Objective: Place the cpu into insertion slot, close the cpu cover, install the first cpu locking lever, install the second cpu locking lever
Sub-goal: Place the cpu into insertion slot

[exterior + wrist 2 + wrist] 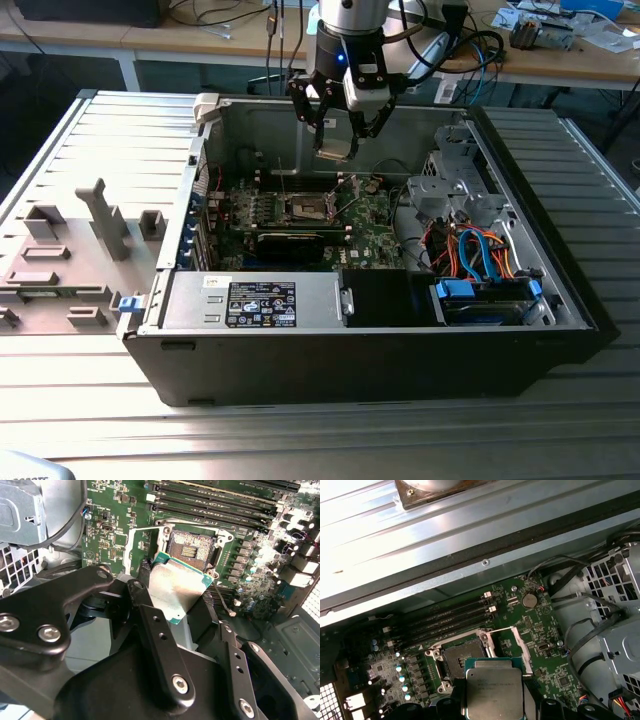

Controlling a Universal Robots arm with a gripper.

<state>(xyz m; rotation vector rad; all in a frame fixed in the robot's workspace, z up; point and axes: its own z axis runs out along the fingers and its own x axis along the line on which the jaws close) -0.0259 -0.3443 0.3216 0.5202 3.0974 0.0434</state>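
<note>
Hand (338, 138) hangs inside the open computer case (380, 370), clenched on opposite edges of the cpu (177, 590). The cpu is held clear of the green board. The insertion slot (192, 547) lies below the hand and a little off to one side, its dark centre exposed. The cpu cover (132, 550) is swung open beside the slot.

Risks, as judged:
- The chip does not sit squarely over the slot, so a descent from this offset could land a corner on the metal rim and harm the contacts.
- The hold on thin edges could let the chip tilt or slip.
- The raised cover could foul the hand.
</note>
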